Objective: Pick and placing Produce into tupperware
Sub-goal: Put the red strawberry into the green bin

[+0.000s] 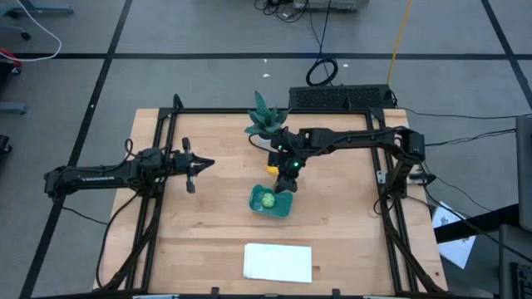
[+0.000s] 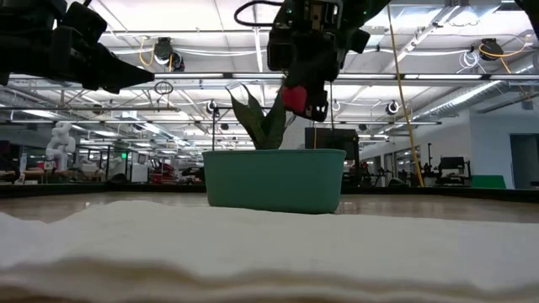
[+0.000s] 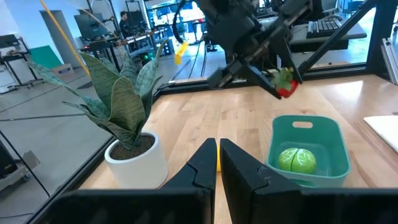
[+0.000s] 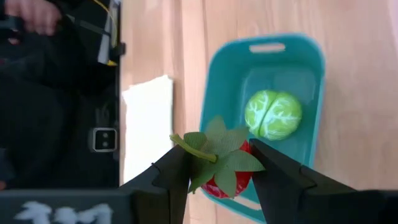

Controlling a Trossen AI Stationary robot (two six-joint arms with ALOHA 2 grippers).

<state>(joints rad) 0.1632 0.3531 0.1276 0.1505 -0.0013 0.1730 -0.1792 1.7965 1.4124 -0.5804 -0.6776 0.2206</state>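
I count 1 of 3 pieces done: the light-green piece [image 4: 273, 114] lies inside the teal tupperware [image 1: 283, 208] mid-table. My right gripper [image 4: 219, 169] is clamped on the red piece [image 3: 286, 91], hanging just above the tupperware's far rim, not yet released. The yellow piece [image 1: 272, 168] lies on the table beyond it, to be fetched last. My left gripper [image 1: 191, 169] waits pinched together, empty, over the left side.
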